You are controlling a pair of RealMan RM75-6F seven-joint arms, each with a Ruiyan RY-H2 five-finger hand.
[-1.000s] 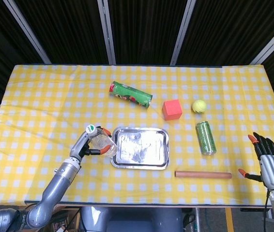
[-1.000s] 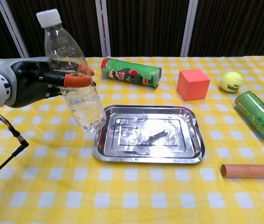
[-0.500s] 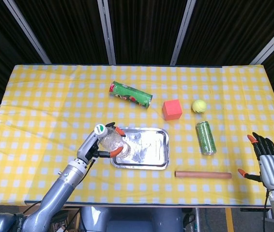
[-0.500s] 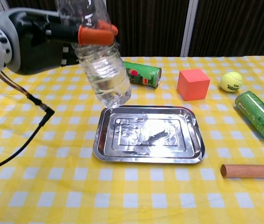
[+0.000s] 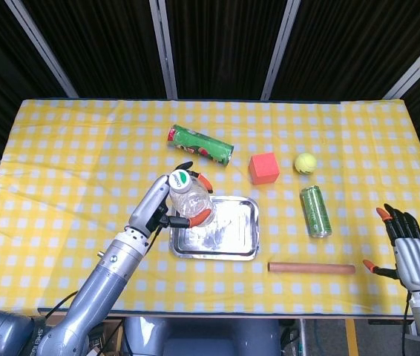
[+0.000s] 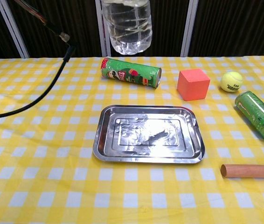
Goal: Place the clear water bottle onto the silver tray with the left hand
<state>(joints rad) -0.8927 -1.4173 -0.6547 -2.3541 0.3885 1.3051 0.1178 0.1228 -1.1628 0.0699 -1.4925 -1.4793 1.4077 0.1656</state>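
Observation:
My left hand (image 5: 167, 210) grips the clear water bottle (image 5: 188, 200), which is upright with its white and green cap (image 5: 179, 179) on top. The bottle hangs in the air over the left part of the silver tray (image 5: 232, 236). In the chest view only the bottle's lower half (image 6: 127, 25) shows at the top edge, high above the tray (image 6: 148, 135); the hand itself is out of that frame. My right hand (image 5: 405, 251) stays open at the table's near right corner, holding nothing.
A green chips can (image 5: 200, 144) lies behind the tray. To the right are an orange cube (image 5: 264, 167), a tennis ball (image 5: 305, 162), a green drink can (image 5: 315, 211) on its side and a wooden rod (image 5: 312, 268). A black cable (image 6: 38, 95) hangs at the left.
My left hand has carried the bottle up and to the right, from beside the tray's left edge to above the tray. The right hand has barely moved.

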